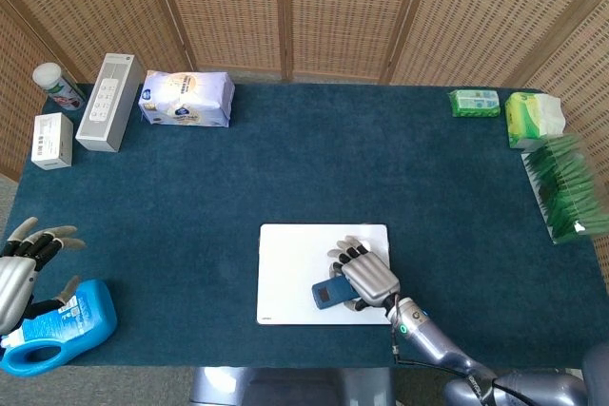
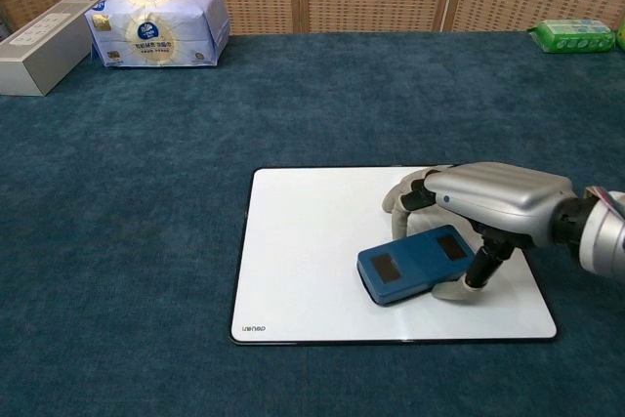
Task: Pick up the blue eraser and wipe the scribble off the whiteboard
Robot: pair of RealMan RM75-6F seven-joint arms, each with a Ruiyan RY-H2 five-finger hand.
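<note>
The blue eraser (image 2: 415, 263) (image 1: 329, 293) lies flat on the whiteboard (image 2: 312, 261) (image 1: 290, 273), toward its near right part. My right hand (image 2: 483, 207) (image 1: 365, 276) grips the eraser's right end, fingers curled over the far side and thumb on the near side. No scribble shows on the bare white surface; the part under the hand and eraser is hidden. My left hand (image 1: 19, 268) hovers at the table's left edge with fingers spread, holding nothing.
A blue bottle (image 1: 57, 328) lies just by the left hand. At the back left stand a tissue pack (image 2: 156, 15) (image 1: 186, 98), a grey box (image 1: 110, 102), a small white box (image 1: 51, 140) and a canister (image 1: 57, 86). Green packs (image 1: 533, 121) sit at back right.
</note>
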